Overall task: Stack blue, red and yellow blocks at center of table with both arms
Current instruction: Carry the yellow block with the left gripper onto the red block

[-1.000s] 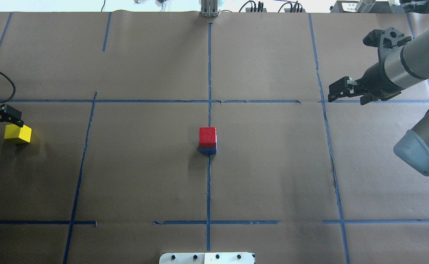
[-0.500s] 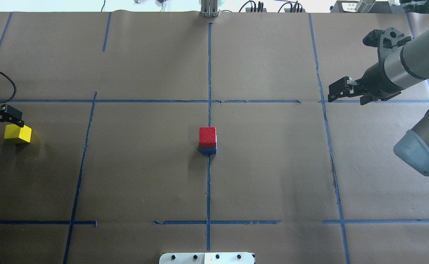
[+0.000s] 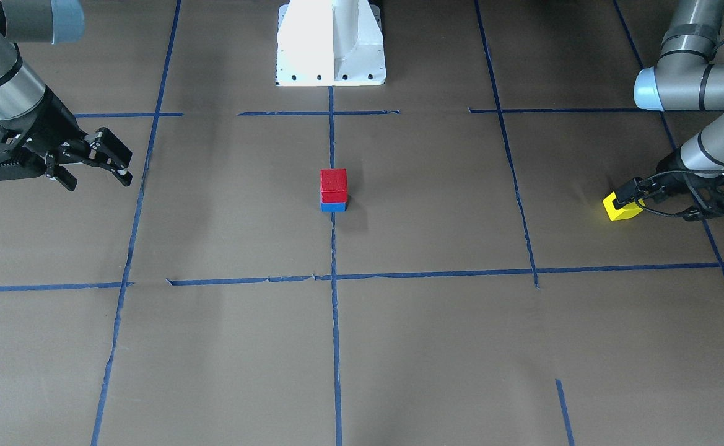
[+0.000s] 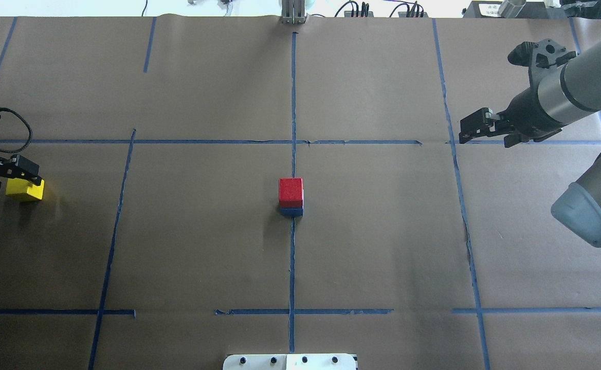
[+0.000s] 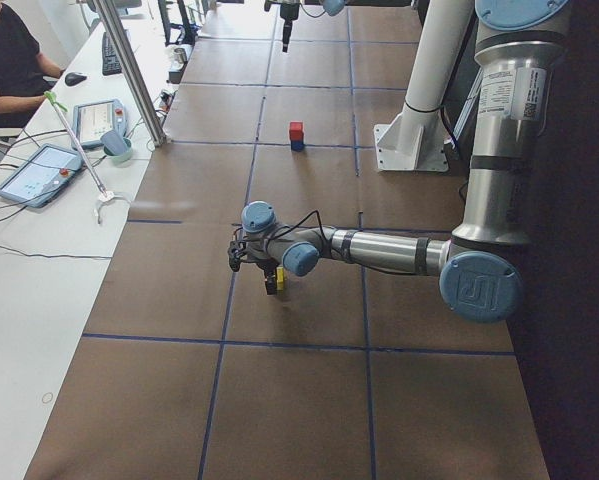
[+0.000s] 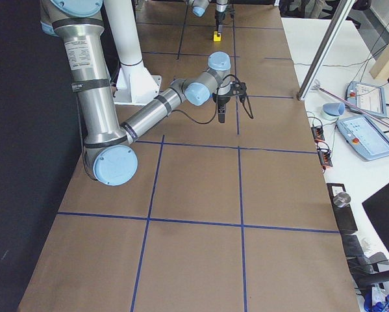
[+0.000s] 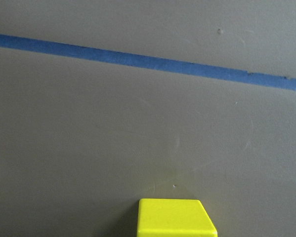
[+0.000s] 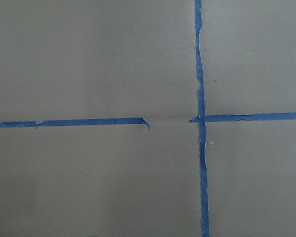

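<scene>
Three blocks in all, one of each colour. The red block [image 4: 291, 189] sits squarely on the blue block [image 4: 292, 211] at the table's [image 4: 382, 246] centre, on a blue tape line [image 4: 293, 103] that runs toward the white robot base [image 3: 331, 43]. The yellow block [image 3: 620, 210] lies well apart, near the table's left end. The left gripper [image 4: 22, 176] is low over it, touching or nearly so; it is open, not clamped. The right gripper [image 4: 485, 140] hangs near the opposite end — fingers apart, holding nothing.
</scene>
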Motion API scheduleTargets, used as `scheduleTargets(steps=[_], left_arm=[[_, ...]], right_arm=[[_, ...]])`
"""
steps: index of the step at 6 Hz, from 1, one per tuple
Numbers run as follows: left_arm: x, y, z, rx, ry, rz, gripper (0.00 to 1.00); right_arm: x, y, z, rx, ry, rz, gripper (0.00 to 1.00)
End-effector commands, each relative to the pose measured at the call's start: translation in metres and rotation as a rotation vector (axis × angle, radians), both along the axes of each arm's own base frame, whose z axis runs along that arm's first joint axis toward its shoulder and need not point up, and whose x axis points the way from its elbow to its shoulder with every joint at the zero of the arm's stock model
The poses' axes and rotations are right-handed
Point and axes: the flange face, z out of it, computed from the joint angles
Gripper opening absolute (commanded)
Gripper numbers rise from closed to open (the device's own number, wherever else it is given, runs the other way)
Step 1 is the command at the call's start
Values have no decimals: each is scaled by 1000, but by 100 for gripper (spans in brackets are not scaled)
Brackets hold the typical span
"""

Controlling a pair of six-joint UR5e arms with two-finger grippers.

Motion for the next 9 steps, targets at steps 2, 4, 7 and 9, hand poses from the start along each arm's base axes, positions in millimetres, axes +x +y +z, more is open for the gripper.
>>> scheduleTargets(steps=[2,4,7,9], left_arm=[[7,2,-9,14,12,13,7],[35,-26,-156,74,102,19,0],[239,50,-430,60,122,75,0],[323,54,-514,73,67,71,0]], right_arm=[[0,0,0,-1,0,0,100],[0,0,-1,1,-2,-1,100],[2,-3,-2,14,1,-2,100],[3,-4,-1,15,5,4,100]])
